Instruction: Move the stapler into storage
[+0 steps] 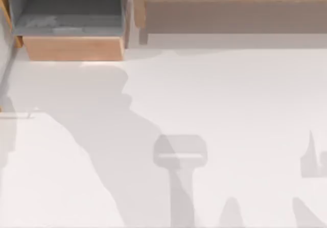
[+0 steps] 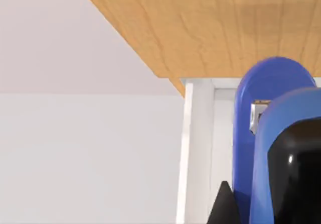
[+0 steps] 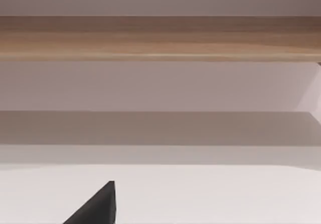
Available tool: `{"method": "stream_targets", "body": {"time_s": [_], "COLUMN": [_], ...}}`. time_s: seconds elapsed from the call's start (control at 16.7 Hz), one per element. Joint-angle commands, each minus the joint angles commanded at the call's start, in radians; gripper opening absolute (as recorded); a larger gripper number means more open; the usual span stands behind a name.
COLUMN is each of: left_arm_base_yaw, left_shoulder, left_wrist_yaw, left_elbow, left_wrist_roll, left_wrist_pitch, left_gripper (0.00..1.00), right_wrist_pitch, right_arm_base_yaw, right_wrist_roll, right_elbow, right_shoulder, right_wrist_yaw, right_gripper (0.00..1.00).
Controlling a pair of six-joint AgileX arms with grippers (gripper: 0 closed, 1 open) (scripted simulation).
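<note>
Bright even light, soft grey shadows on table (image 1: 230, 95)

left wrist view: the stapler (image 2: 266, 148), blue with a black rounded end, held upright close against the left pincer; one dark fingertip (image 2: 224, 206) touches its side. beyond it, storage (image 2: 200, 28) shows light-wood panelling and a pale inner wall.

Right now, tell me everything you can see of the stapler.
The stapler appears close up in the left wrist view: a glossy bright-blue body with a rounded end, a black rounded part nearer the camera, and a small metal piece between the blue halves. It sits beside a dark fingertip of the left tool, before the storage's wooden panel and pale edge.
</note>
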Motion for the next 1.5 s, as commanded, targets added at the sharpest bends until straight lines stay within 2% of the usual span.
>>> {"method": "stream_targets", "body": {"time_s": [0.3, 0.66, 1.44, 1.5], "left_arm_base_yaw": [-0.036, -0.03, -0.03, -0.03], "left_shoulder": [0.212, 0.241, 0.241, 0.241], "left_wrist_yaw": [0.055, 0.059, 0.059, 0.059], "left_elbow": [-0.099, -0.123, -0.123, -0.123], "left_wrist_roll": [-0.038, -0.047, -0.047, -0.047], "left_wrist_pitch": [-0.097, -0.122, -0.122, -0.122], "left_gripper": [0.0, 0.0, 0.98, 1.0], "right_wrist_pitch": [0.0, 0.0, 0.0, 0.0], "right_arm_base_yaw": [0.0, 0.0, 0.0, 0.0], "right_wrist_roll": [0.0, 0.0, 0.0, 0.0], "right_elbow": [0.0, 0.0, 0.0, 0.0], "right_shoulder": [0.0, 0.0, 0.0, 0.0], "right_wrist_yaw": [0.0, 0.0, 0.0, 0.0], "right_gripper": [1.0, 1.0, 1.0, 1.0]}}
